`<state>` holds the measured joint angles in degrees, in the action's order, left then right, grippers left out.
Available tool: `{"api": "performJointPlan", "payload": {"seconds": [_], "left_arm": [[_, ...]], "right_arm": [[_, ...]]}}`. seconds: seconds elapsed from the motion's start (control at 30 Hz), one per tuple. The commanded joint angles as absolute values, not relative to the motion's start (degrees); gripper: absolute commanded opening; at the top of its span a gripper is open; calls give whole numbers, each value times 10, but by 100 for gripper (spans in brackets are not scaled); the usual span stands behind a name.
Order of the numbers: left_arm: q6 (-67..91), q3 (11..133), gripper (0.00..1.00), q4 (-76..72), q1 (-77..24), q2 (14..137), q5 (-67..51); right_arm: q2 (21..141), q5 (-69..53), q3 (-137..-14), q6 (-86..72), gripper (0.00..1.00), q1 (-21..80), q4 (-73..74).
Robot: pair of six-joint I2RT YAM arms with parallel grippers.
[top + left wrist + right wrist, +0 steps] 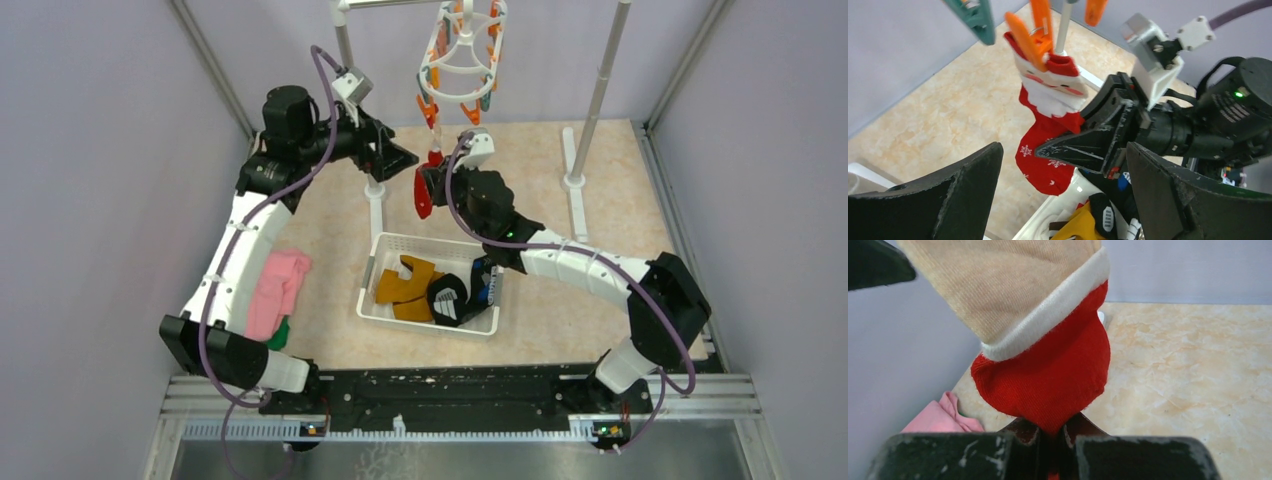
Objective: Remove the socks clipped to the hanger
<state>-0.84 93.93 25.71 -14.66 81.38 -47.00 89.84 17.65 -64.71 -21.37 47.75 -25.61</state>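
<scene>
**Red sock pinched at the heel, its cuff in the clip**

Near the left edge of the worktop, toward the near side, lies a pink and green folded cloth [276, 292]. The left arm rises above it and reaches toward the middle of the far edge. The left gripper [400, 158] has its black fingers [955, 197] spread wide. It holds nothing and faces the sock from just beside it.

Above the middle of the far edge hangs the white plastic oval hanger [462, 55], ringed with orange and teal clothespin clips. One orange clip [1029, 35] bites the cuff of a red fabric sock with a Santa face and white snowflakes [1045, 167]. No other sock shows on the ring. The sock dangles near the far rim of a white mesh basket [367, 285] at mid-worktop. The basket holds mustard-orange socks [405, 285] and a black sock with white markings [447, 298].

The right arm comes in from the near right corner. The right gripper [428, 190] is pressed together on the heel of the red sock.

Likely risks:
- The grip takes only a small fold of fabric, so a pull against the clip's spring could slide the heel out of the jaws.
- Nothing steadies the hanger. A sideways tug may swing it, tilt it, or lift its hook off the rail.
- The two grippers are close together, so either one advancing could strike the other.
- If the sock comes free suddenly, it could drop outside the basket.
</scene>
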Motion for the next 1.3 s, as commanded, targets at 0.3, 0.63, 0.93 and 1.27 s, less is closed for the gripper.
{"api": "performJointPlan", "payload": {"seconds": [0.3, 0.63, 0.93, 1.27], "left_arm": [[231, 1018, 99, 150, -161, 849, -281], [241, 1058, 99, 133, -190, 902, -268], [236, 1028, 99, 121, -207, 889, -238], [216, 1034, 92, 105, -227, 893, -239]], "right_arm": [[903, 178, -694, -228, 0, 474, -259], [923, 165, -715, -226, 0, 474, -251], [953, 138, -748, -230, 0, 474, -246], [975, 125, -765, -236, 0, 480, -243]]}}
